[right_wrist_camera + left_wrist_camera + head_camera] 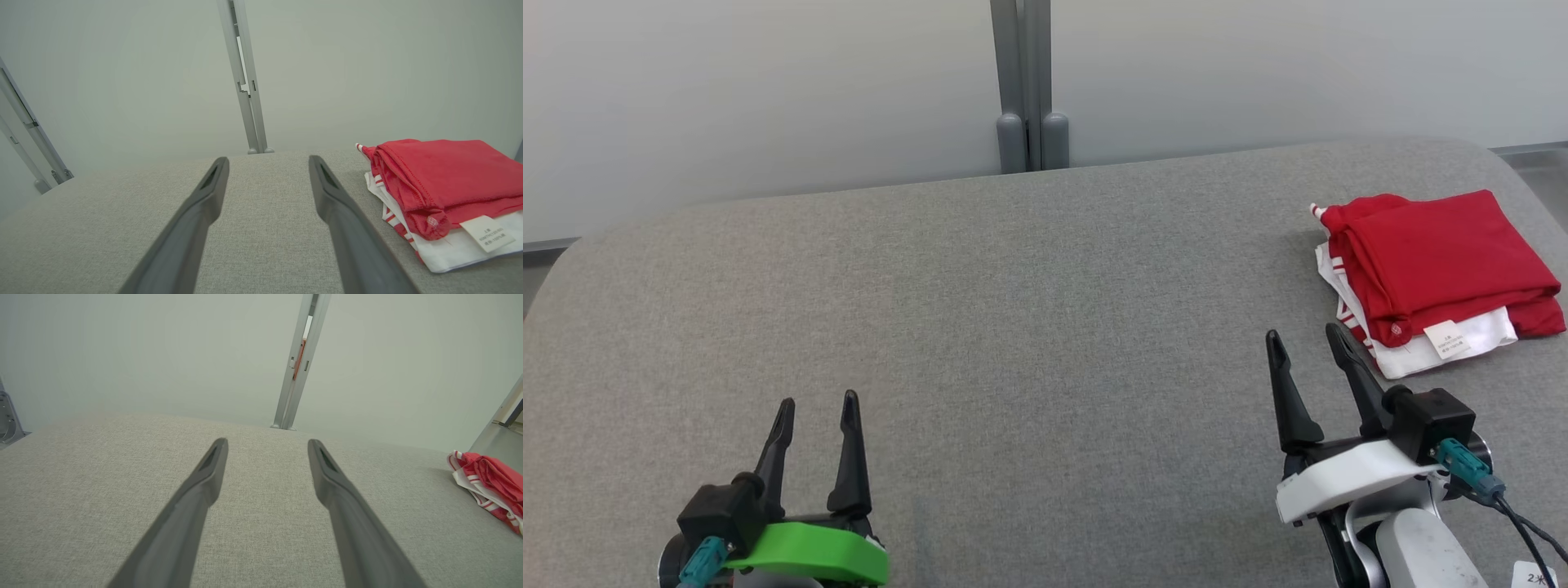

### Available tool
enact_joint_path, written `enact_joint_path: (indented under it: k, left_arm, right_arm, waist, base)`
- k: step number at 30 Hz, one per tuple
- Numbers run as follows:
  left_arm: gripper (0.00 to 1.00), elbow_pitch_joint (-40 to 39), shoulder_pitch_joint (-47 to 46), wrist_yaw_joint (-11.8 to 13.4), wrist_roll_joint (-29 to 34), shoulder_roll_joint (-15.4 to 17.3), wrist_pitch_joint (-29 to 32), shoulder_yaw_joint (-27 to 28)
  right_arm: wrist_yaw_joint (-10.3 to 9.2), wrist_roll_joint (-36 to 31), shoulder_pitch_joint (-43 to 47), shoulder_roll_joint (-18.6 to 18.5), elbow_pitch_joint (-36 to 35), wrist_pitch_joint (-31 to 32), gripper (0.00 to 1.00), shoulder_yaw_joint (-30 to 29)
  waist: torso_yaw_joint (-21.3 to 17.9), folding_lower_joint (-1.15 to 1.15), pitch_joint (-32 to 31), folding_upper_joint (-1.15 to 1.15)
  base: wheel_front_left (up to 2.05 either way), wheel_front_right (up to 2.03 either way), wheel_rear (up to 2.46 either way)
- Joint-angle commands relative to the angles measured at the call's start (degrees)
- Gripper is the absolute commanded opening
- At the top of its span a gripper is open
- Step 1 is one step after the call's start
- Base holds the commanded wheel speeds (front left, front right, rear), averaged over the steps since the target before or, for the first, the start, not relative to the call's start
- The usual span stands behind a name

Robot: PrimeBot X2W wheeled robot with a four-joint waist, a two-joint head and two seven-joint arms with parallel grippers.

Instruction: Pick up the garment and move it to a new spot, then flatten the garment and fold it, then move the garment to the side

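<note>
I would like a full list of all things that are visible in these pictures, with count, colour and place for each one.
garment: one, folded, red over white with red stripes, far right of the padded surface
label: one, white, on the garment's near edge
padded surface: one, grey fabric, across the foreground
post: one double upright, grey, behind the surface's far edge, centre
wall panels: two, pale grey, either side of the post
left end effector: one, dark fingers, green mount, open, lower left
right end effector: one, dark fingers, white mount, open, lower right, beside the garment, not touching
</note>
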Motion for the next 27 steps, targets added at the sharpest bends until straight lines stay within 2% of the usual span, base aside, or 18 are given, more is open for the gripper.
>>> enact_joint_path:
  k: [1, 4, 5, 8, 27]
  left_arm:
    - [1.00, 0.3, 0.9, 0.4, -0.8, 0.1, 0.0, 0.2]
    - [1.00, 0.5, 0.7, -0.2, -1.4, 0.1, 0.0, 0.1]
    - [0.00, 0.5, 0.0, -0.1, -1.4, 0.0, 0.0, 0.1]
    - [0.00, 2.0, 0.1, -0.1, -1.8, -0.1, 0.1, 0.0]
    - [0.00, 2.2, -1.5, -1.1, -19.4, 0.0, 5.3, 3.1]
  right_arm:
    - [-0.05, 0.5, -0.2, -0.1, -0.2, -0.1, 1.00, 0.0]
    - [-0.05, 0.3, -0.3, -0.1, -0.2, -0.1, 1.00, 0.0]
    - [0.01, 0.0, 0.0, 0.0, 0.0, 0.0, 0.00, -0.1]
    - [0.01, 0.3, 0.9, 0.1, 1.4, 0.1, 0.00, 0.0]
    - [0.00, 20.3, 0.6, -0.2, 1.1, 5.1, 0.00, -2.4]
  waist:
    - [0.0, 0.00, 0.0, 0.00]
    - [0.0, 0.00, 0.0, 0.00]
    - [0.0, 0.00, 0.0, 0.00]
    - [0.0, 0.00, 0.0, 0.00]
    - [0.2, 0.00, 0.1, 0.00]
  base:
    - [0.00, 0.00, 0.00]
    - [0.00, 0.00, 0.00]
    - [0.00, 0.00, 0.00]
    - [0.00, 0.00, 0.00]
    - [0.00, 0.00, 0.00]
